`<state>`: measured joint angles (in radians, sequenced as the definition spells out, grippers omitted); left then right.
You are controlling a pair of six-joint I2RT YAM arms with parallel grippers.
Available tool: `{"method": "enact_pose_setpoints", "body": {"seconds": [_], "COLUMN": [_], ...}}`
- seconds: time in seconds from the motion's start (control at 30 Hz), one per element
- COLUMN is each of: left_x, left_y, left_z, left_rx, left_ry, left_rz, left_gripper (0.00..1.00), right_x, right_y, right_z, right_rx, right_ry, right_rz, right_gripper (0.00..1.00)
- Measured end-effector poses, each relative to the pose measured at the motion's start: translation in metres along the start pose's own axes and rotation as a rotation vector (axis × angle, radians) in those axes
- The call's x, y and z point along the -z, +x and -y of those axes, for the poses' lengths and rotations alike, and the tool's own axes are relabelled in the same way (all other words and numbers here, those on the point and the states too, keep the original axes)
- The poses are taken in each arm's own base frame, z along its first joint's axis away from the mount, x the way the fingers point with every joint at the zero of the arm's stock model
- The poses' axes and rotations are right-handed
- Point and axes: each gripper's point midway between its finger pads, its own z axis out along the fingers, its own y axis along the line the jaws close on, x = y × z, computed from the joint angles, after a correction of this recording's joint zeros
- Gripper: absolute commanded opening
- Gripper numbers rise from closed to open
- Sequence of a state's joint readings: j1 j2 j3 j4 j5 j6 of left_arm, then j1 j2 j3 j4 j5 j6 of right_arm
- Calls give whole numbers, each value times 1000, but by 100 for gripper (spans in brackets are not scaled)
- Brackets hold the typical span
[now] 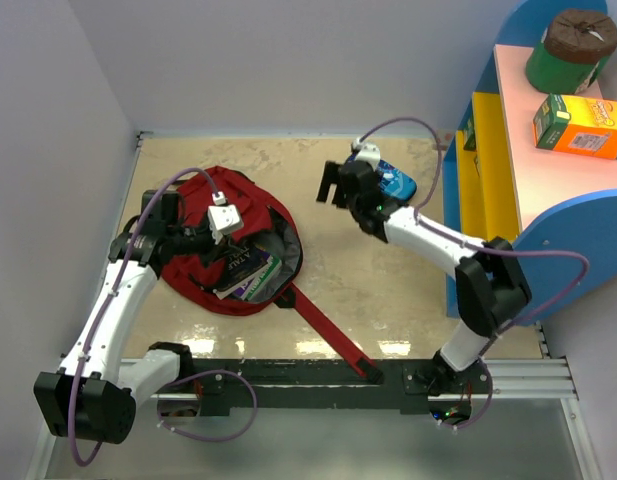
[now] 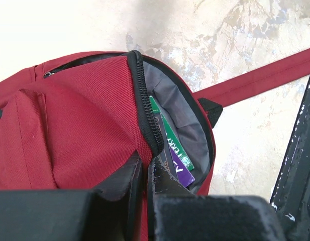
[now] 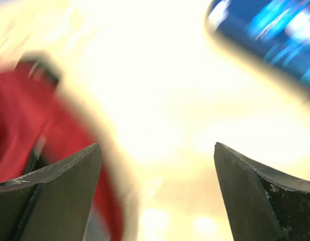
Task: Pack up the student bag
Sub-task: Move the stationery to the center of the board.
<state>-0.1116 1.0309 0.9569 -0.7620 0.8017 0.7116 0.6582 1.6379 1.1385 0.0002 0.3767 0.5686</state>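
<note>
The student bag (image 1: 200, 192), dark red with a grey lining, lies open on the table's left half. Books (image 1: 250, 272) with green and purple covers sit inside the bag (image 2: 79, 115) and show as book spines (image 2: 177, 150) against the lining. My left gripper (image 1: 228, 248) is shut on the bag's zippered opening edge (image 2: 147, 115), the fabric pinched between its jaws (image 2: 144, 161). My right gripper (image 1: 333, 187) hangs open above the table to the bag's right with nothing between its fingers (image 3: 157, 145). The right wrist view is blurred and shows the bag (image 3: 24, 115) at the left.
A blue pencil case (image 1: 396, 183) lies just behind the right wrist, at the top right in the wrist view (image 3: 270, 35). A long red strap (image 1: 328, 335) runs to the black rail (image 1: 318, 385). The shelf unit (image 1: 508, 150) at right holds a green tub (image 1: 571, 50) and an orange box (image 1: 580, 125).
</note>
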Motion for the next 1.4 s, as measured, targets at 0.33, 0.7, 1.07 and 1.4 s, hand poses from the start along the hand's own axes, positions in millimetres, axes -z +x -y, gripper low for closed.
{"method": "enact_pose_setpoints", "body": {"seconds": [0.33, 0.7, 1.07, 1.4], "left_x": [-3, -10, -15, -17], "left_y": [1, 8, 17, 20], "left_z": [-1, -2, -2, -4], "left_rx": [2, 14, 22, 32], "left_ry": [6, 23, 34, 34], "left_rz": [3, 2, -18, -31], "left_gripper": [0, 0, 0, 0], "right_x": [-125, -181, -203, -232], "right_y": [-72, -80, -81, -81], "right_z": [90, 142, 164, 172], "right_rx": [44, -16, -55, -184], "right_ry": [413, 652, 650, 493], "right_rz": [91, 174, 171, 87], "right_gripper": [99, 99, 99, 99]}}
